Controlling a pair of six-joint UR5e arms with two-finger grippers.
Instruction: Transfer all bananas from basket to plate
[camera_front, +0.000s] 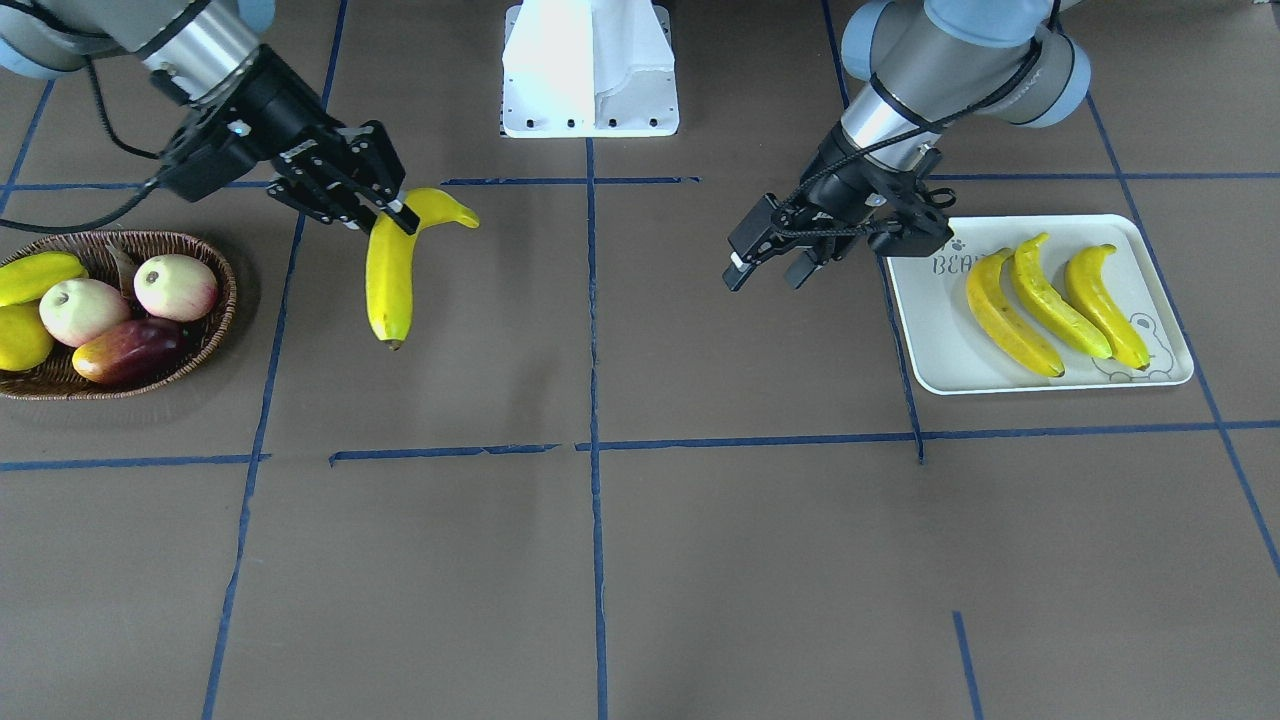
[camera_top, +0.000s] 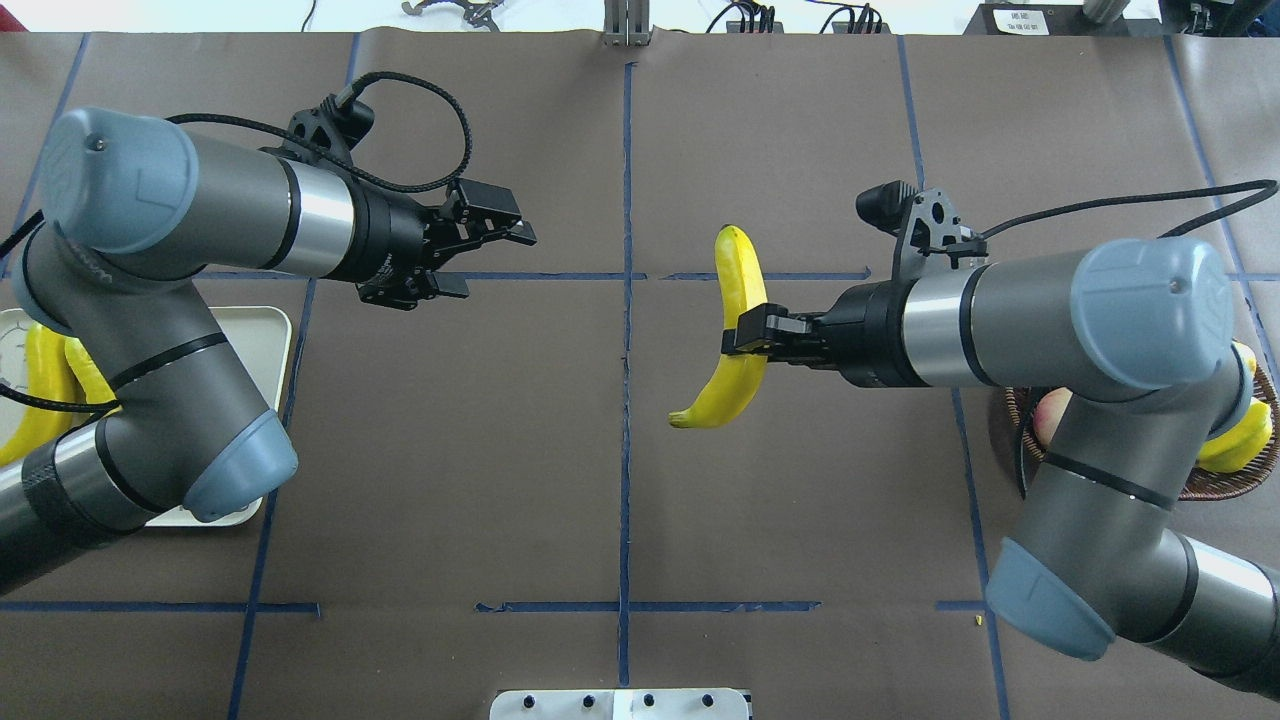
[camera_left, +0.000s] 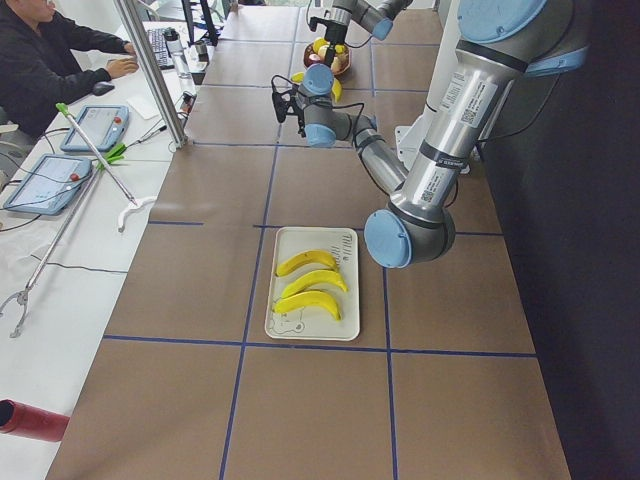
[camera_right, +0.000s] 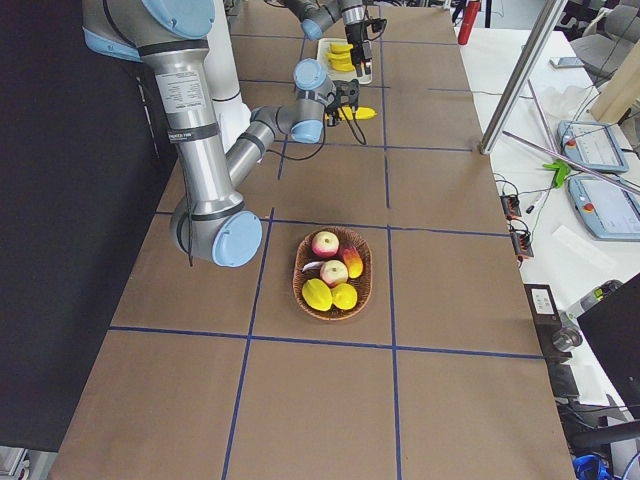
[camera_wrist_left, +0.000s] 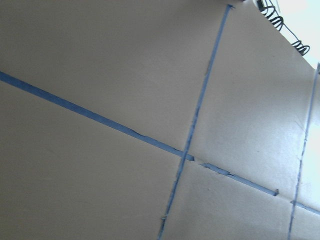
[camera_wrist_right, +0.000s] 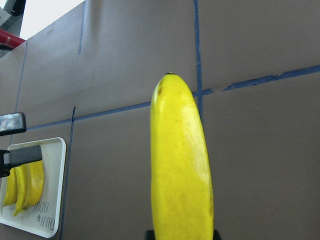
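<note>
My right gripper (camera_top: 745, 336) is shut on a yellow banana (camera_top: 737, 330), held above the table just right of the centre line; the same banana (camera_front: 390, 272) hangs from the gripper (camera_front: 397, 216) between basket and plate. In the right wrist view the banana (camera_wrist_right: 181, 170) fills the middle. The wicker basket (camera_front: 214, 272) holds two rounded yellow fruits, two pink-and-cream fruits and a dark mango. Three bananas (camera_front: 1050, 298) lie side by side on the off-white plate (camera_front: 930, 345). My left gripper (camera_top: 497, 264) hangs open and empty beside the plate (camera_top: 268, 340).
The white robot base (camera_front: 590, 70) stands at the table's robot side, in the middle. Blue tape lines (camera_wrist_left: 190, 145) cross the brown table. A person (camera_left: 45, 60) sits at a side desk with tablets. My right arm partly covers the basket (camera_top: 1005, 425) from overhead.
</note>
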